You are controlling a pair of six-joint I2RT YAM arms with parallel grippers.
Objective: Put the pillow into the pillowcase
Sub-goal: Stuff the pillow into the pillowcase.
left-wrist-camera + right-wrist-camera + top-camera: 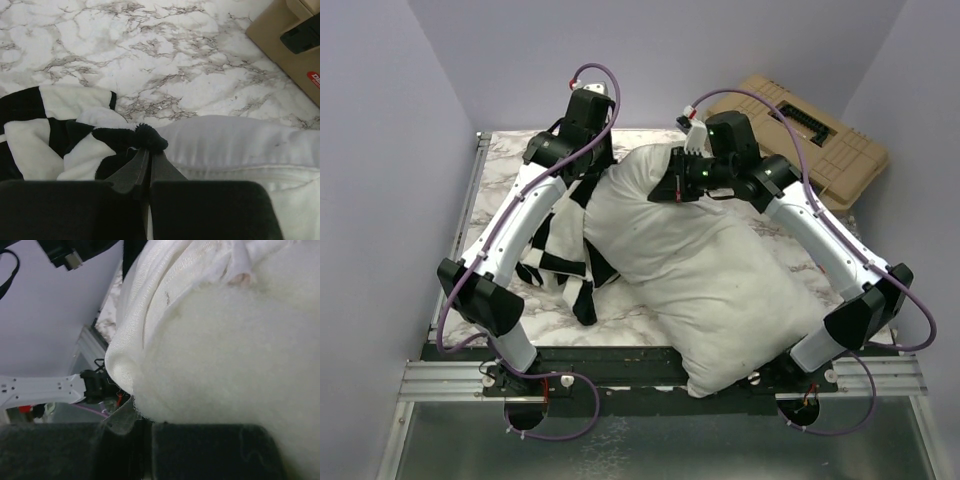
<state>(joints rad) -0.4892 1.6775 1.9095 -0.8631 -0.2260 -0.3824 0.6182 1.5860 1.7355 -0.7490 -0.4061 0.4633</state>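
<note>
— The pillow (700, 270) lies across the surface (630, 325), wholly outside the pillowcase (565, 265) bunched at its left!

— Left end effector (150, 149) pinches the pillowcase; right end effector (137, 422) is clamped on the pillow's upper part. Insertion not yet begun.

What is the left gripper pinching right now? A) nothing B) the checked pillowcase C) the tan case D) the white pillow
B: the left wrist view shows the left gripper closed on a black fold of the pillowcase, beside the pillow.
</note>
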